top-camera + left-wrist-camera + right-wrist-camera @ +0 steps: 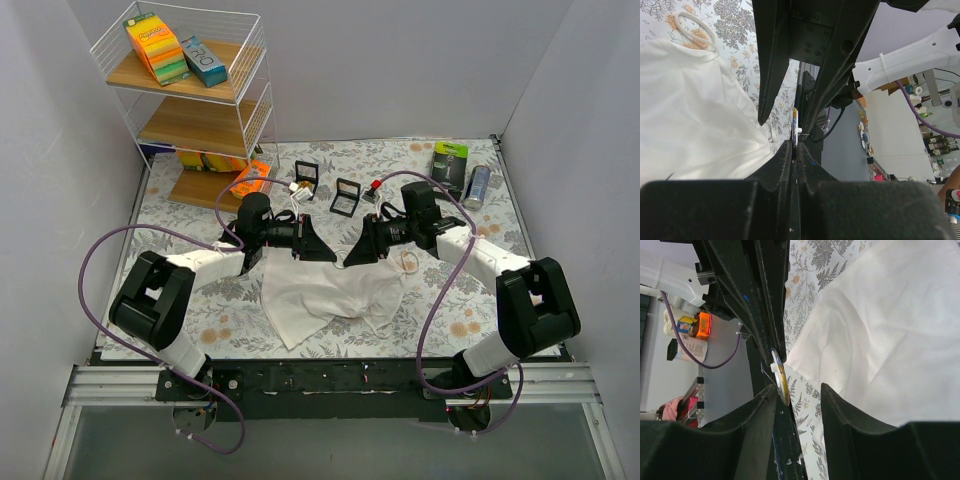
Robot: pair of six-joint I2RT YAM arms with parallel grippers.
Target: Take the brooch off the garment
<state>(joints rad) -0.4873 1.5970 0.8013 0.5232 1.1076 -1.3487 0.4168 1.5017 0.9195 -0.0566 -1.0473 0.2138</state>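
Brooch [781, 382], edge-on, is sitting clamped in the left fingers [775, 167] in the air well above the garment [330, 295]; right fingers [840, 412] are standing apart around it. The pin is free of the cloth. Advisable: right closing on the brooch, then left letting go.

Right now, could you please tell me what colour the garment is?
The garment is white, best seen from the right wrist.
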